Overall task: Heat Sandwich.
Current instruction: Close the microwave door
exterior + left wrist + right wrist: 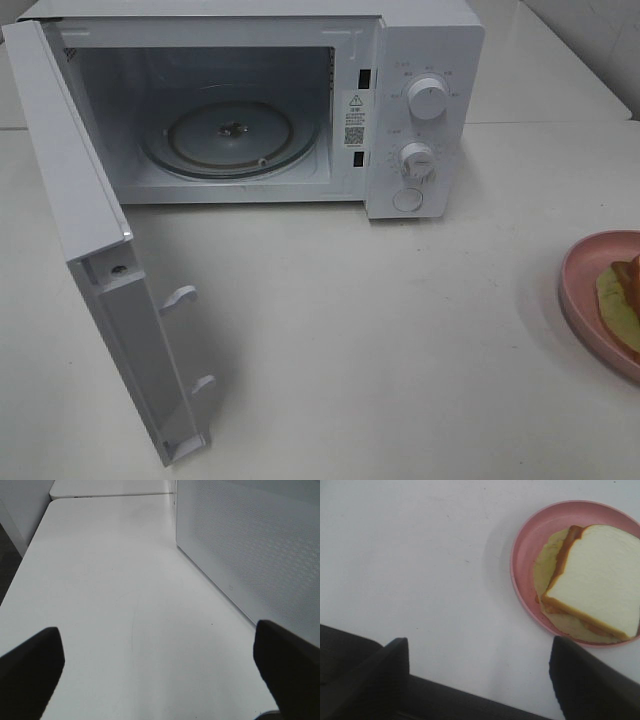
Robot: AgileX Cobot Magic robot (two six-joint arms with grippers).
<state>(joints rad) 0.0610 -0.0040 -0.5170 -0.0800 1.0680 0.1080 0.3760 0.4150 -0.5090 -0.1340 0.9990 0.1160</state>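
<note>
Exterior high view: the microwave stands with its door swung wide, turntable bare; the sandwich waits on the pink plate at 3 o'clock. A warning label is too small to read.

Left wrist view: the left gripper is spread, empty, over the table.

Right wrist view: the right gripper is spread, near the plate; loading seems next, needing a rim grasp.

A white box-shaped microwave oven stands on the white counter, its door swung wide open. A round glass turntable lies inside. A round pink plate sits at the counter's right edge.
</note>
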